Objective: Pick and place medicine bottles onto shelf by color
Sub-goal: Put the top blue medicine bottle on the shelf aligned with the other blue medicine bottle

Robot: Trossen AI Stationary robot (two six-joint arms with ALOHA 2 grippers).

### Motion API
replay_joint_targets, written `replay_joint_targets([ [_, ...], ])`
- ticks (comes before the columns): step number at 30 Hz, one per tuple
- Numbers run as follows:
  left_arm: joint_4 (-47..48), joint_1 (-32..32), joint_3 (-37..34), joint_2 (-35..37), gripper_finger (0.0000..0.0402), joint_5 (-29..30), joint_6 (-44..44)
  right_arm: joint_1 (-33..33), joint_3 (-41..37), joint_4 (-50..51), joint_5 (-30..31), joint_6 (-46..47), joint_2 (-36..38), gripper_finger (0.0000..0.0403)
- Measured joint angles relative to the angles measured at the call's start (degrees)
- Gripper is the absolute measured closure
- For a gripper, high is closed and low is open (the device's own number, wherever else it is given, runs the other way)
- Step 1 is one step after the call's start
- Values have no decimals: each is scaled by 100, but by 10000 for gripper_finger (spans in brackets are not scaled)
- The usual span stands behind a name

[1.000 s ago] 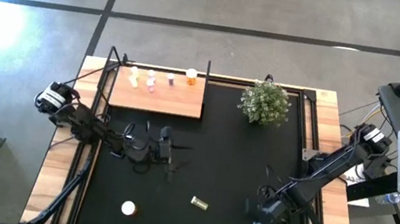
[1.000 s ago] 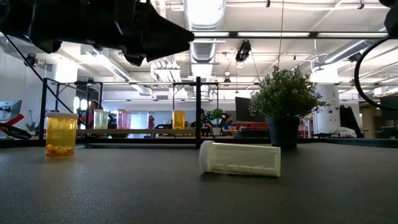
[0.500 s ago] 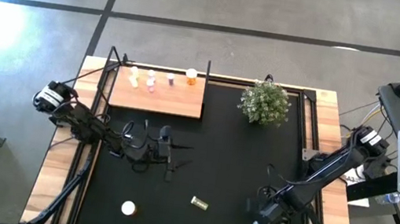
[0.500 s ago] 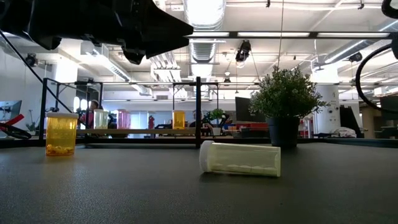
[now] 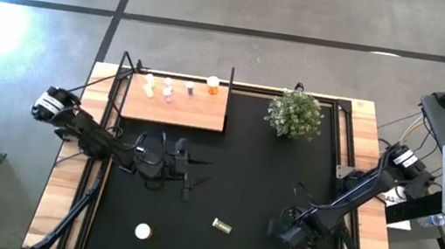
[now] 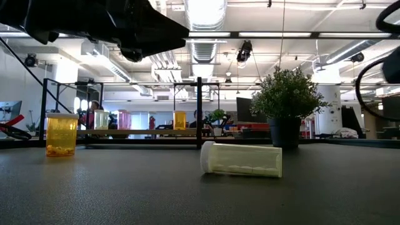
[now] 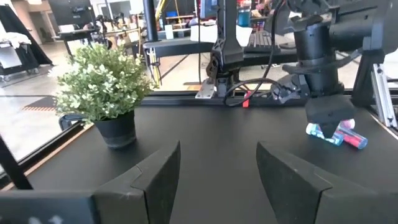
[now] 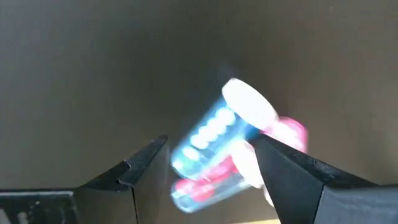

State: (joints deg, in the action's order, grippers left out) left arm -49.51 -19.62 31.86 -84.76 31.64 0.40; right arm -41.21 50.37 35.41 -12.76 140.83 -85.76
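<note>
I count six medicine bottles (image 5: 168, 88) standing on the shelf (image 5: 176, 110), so roughly half remains. My right gripper (image 5: 288, 232) hangs with jaws apart and empty, just above the blue bottle (image 8: 208, 140) and pink bottle (image 8: 287, 134) lying together beneath its fingertips. My left gripper (image 5: 189, 168), also parted and empty, waits near the shelf; the yellowish bottle (image 5: 222, 226) lies and the orange bottle (image 5: 142, 232) stands beyond it on the mat (image 5: 250, 173).

No legible text, labels, brands, numbers or signs in any view; bottle surfaces show no readable print.
</note>
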Motion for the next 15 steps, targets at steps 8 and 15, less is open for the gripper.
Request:
replay_joint_targets([
  [8, 534, 0, 0, 395, 206, 2, 2, 81, 0, -14, 462, -134, -163, 175],
  [15, 561, 0, 0, 408, 206, 5, 4, 151, 0, -99, 695, -774, -161, 175],
])
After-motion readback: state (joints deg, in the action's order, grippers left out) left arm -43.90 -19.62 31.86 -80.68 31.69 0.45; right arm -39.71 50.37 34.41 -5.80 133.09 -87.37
